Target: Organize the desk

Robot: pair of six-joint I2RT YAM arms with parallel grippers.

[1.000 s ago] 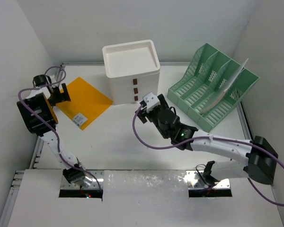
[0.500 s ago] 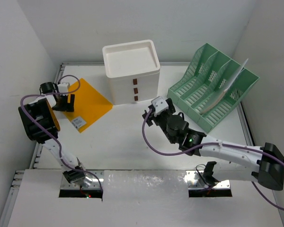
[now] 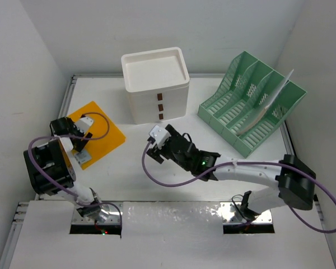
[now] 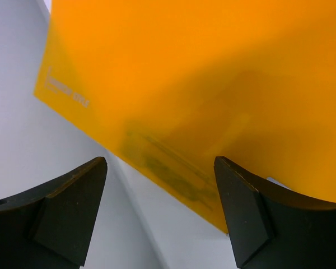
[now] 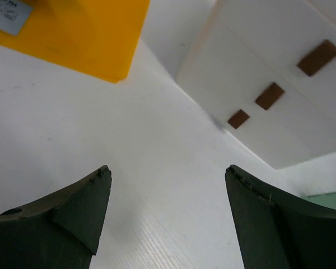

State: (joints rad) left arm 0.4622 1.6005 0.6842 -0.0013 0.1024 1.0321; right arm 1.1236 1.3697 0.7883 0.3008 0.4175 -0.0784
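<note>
- White bench (image 3: 129, 174) spans the whole floor of this white-walled cell.
- Your left claw (image 4: 159, 161) gapes at the orange folder (image 4: 213, 84)'s edge; your right claw (image 5: 168, 168) gapes too, holding nothing.
- The folder looks thin, light and slick, so pinch its edge.
- Beyond: drawer box (image 3: 157, 78), green rack (image 3: 252, 106).

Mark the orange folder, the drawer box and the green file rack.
orange folder (image 3: 107, 143): top view, bare right corner.
drawer box (image 3: 155, 70): top view, recessed top.
green file rack (image 3: 227, 98): top view, left mesh compartment.

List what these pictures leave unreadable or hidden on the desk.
Label on orange folder: too small in the top view, cut by the edge in the right wrist view.
Folder's white print: blurred in the left wrist view.
Drawer box contents: hidden behind shut fronts, every view.
</note>
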